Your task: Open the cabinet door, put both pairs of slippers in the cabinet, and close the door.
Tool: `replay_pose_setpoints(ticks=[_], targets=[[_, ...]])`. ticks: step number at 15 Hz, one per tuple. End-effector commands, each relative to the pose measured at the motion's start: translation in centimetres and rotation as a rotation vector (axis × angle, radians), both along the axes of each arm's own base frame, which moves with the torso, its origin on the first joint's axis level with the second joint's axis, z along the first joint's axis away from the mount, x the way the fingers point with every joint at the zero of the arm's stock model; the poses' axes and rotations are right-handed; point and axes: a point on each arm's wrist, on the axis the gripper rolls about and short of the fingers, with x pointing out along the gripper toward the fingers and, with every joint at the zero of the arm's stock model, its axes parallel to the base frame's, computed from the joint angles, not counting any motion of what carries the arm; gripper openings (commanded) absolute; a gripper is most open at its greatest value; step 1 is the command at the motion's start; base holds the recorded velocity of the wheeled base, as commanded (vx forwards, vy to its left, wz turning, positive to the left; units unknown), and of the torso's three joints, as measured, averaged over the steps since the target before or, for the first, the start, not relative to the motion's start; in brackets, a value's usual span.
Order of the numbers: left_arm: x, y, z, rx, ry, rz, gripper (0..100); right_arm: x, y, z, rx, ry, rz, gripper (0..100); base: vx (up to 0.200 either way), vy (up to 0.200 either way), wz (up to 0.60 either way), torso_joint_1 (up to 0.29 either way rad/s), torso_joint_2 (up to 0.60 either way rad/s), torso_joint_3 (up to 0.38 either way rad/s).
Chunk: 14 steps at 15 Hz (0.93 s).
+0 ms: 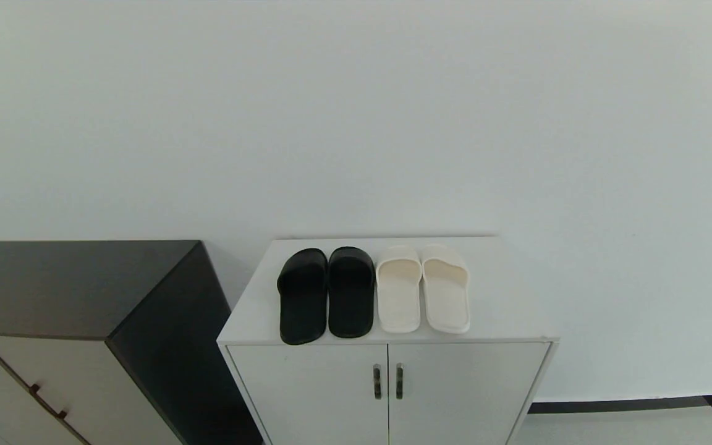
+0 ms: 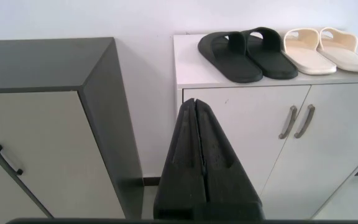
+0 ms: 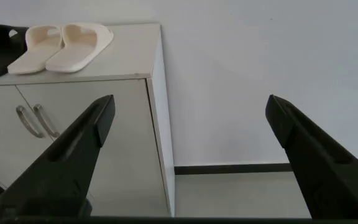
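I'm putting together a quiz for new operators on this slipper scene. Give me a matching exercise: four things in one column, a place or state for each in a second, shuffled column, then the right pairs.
Things:
1. black slippers
2. cream slippers
3. cabinet doors
4. right claw

Places or states:
A. open wide
B. on the cabinet top, toward the robot's right
C. closed
D. on the cabinet top, toward the robot's left

Pairs: 1-D; 2-B; 3-C; 4-A

Black slippers (image 1: 350, 293), cream slippers (image 1: 399, 296) atop cabinet (image 1: 461, 395)
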Motion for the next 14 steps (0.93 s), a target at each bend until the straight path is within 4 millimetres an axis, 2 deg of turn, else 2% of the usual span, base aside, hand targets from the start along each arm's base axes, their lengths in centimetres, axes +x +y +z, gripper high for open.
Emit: replay_pose_setpoints(ticks=[1,3,4,5,7,9,11,14], targets=[[0.0,0.0,0.0,0.001,0.001,-0.001,0,0.1,0.0,0.1,-0.005,0.018,-0.002,100,0.0,0.0,0.0,0.0,0.0,0.0],[0.0,0.0,0.0,0.002,0.003,-0.001,0,0.1,0.0,9.5,0.207,-0.118,0.017,100,0.0,0.0,0.0,0.0,0.0,0.0],[0.0,0.0,0.0,0.002,0.003,-0.001,0,1.0,0.1,10.3,0.194,-0.056,0.038,100,0.0,0.0,0.0,0.0,0.0,0.0],[0.0,0.0,0.0,0.001,0.001,-0.001,0,3.0,0.2,9.7,0.109,0.09,0.107,100,0.0,0.0,0.0,0.0,0.0,0.0],[0.0,0.0,0.0,-0.001,0.001,-0.001,0,4.9,0.5,8.4,0.094,0.23,0.206,100,0.0,0.0,0.0,0.0,0.0,0.0],[0.0,0.0,0.0,0.001,0.001,-0.001,0,6.2,0.8,8.5,0.09,0.288,0.255,100,0.0,0.0,0.0,0.0,0.0,0.0],[0.0,0.0,0.0,0.002,0.001,-0.001,0,9.1,1.5,9.2,0.08,0.351,0.316,100,0.0,0.0,0.0,0.0,0.0,0.0],[0.0,0.0,0.0,0.002,0.001,-0.001,0,12.6,4.0,9.6,0.03,0.392,0.396,100,0.0,0.0,0.0,0.0,0.0,0.0]])
